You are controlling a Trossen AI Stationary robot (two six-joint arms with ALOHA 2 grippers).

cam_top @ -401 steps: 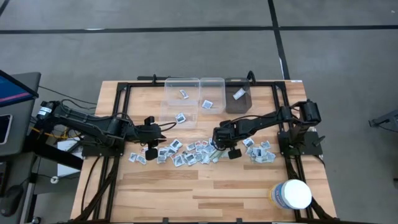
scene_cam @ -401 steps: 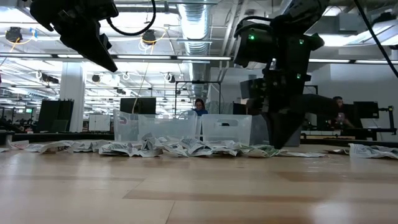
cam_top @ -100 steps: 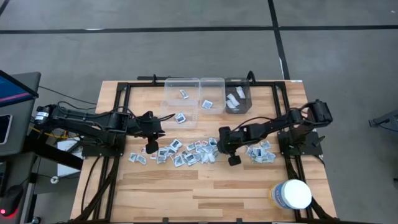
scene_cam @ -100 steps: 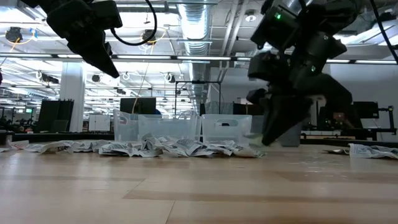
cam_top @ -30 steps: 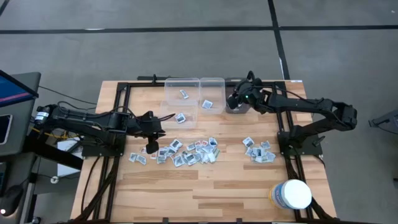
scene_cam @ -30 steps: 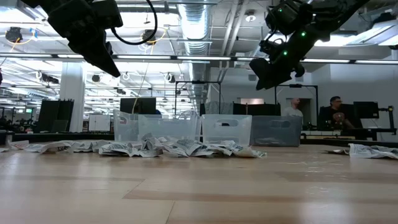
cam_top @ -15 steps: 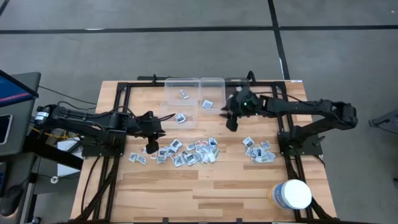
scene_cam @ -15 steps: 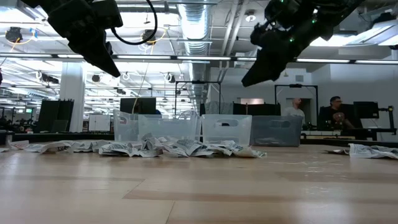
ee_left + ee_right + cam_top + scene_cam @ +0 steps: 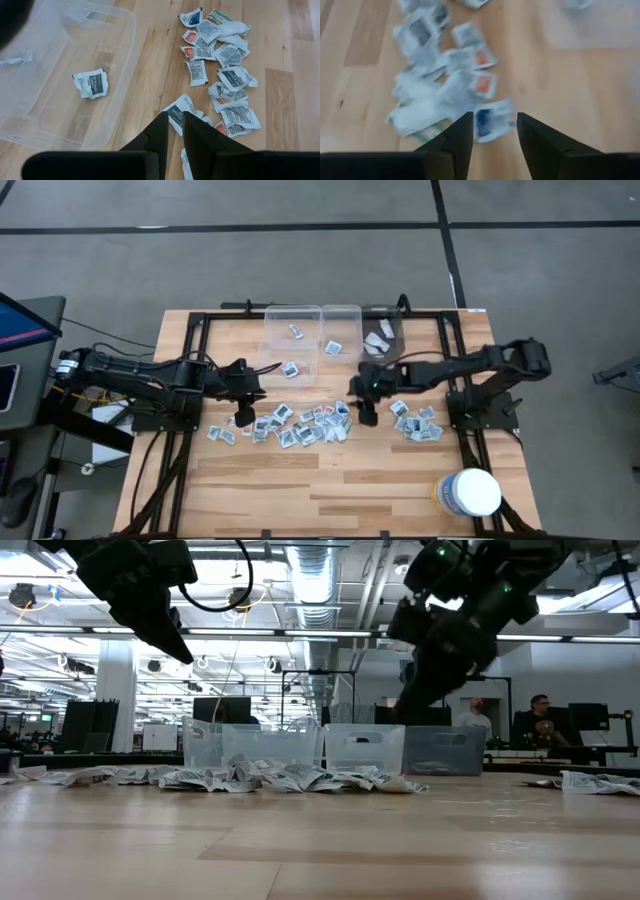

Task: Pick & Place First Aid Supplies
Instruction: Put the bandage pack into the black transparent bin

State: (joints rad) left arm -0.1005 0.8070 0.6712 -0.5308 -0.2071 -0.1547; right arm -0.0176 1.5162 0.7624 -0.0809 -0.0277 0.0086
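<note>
Now | left bin (image 9: pixel 291 340): 2 packets | middle bin (image 9: pixel 341 332): 1 | dark bin (image 9: pixel 383 335): pale wrappers

No print on the packets (image 9: pixel 235 77) or the tub (image 9: pixel 468 493) can be read.

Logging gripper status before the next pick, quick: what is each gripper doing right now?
Left gripper: nearly shut, holding nothing, above the packets.
Right gripper: open, empty, above the packet pile.
</note>
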